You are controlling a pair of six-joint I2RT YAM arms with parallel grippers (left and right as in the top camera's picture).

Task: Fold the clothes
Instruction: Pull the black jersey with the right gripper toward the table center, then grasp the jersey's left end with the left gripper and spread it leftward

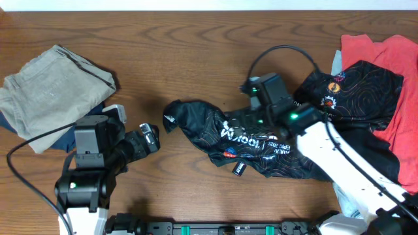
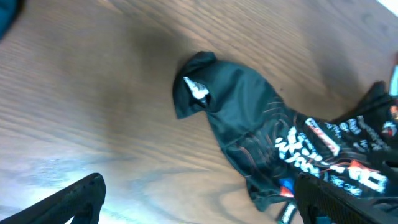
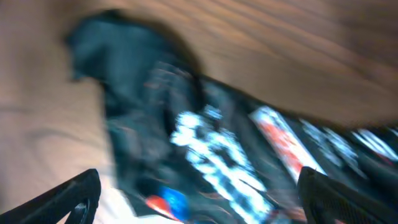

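Lying crumpled at mid-table, the jersey [image 1: 219,130] has its long axis running left to right across the table [image 1: 196,46], sagging toward the robot at the lettered middle. Its left end is a bunched dark tip carrying a white label [image 2: 198,89]. Toward the right the cloth widens, passes under the right arm and reaches the red shirt [image 1: 398,59], where black cloth of the same pattern lies on the red. Whether that is one garment or two cannot be told behind the arm.

The right gripper [image 3: 199,180] hangs over the lettered middle, jaws apart, with the print between its fingers in the blurred wrist view. Contact with the cloth cannot be judged.

The left gripper [image 1: 149,136] lies just left of the tip and slightly nearer the robot, well above it and not touching. Its jaws are spread wide and hold nothing. In the left wrist view the tip sits ahead of the fingers, roughly centred between them, so the jaws face across the jersey's axis at a slant.

The left arm is thus nearer the free end and the right arm nearer the middle. Spreading the jersey flat along this axis looks like the step in hand, with the left taking the tip.

A folded grey garment [image 1: 52,85] lies well apart at far left.
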